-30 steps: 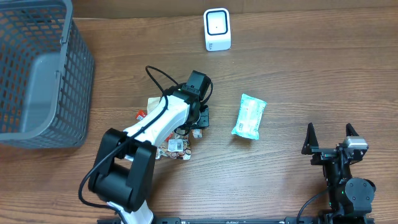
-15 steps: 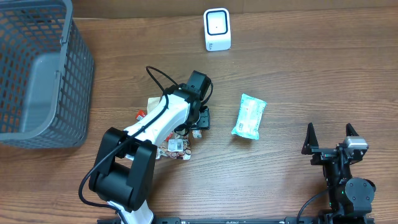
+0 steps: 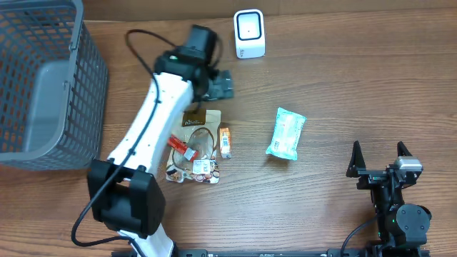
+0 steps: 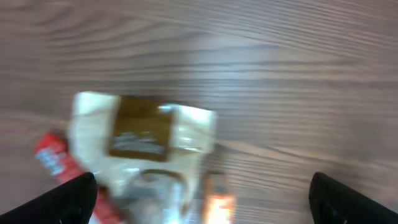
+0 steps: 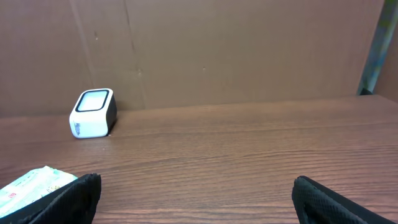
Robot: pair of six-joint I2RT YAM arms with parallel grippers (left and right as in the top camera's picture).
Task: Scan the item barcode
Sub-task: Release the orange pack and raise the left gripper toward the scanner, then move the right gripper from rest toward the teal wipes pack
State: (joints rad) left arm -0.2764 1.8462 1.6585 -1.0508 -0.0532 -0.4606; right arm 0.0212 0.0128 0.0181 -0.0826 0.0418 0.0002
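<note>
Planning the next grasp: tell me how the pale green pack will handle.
The pale green pack looks like soft film wrap, so it probably dents and sags when pinched. Lying flat, it should slide, not roll.

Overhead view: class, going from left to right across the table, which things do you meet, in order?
Grey basket → clear snack pouch → white scanner → green wipes pack → right claw.

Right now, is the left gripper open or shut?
Open. The left gripper shows fingers spread wide in its wrist view, nothing between them; the snack pouch lies on the table.
</note>
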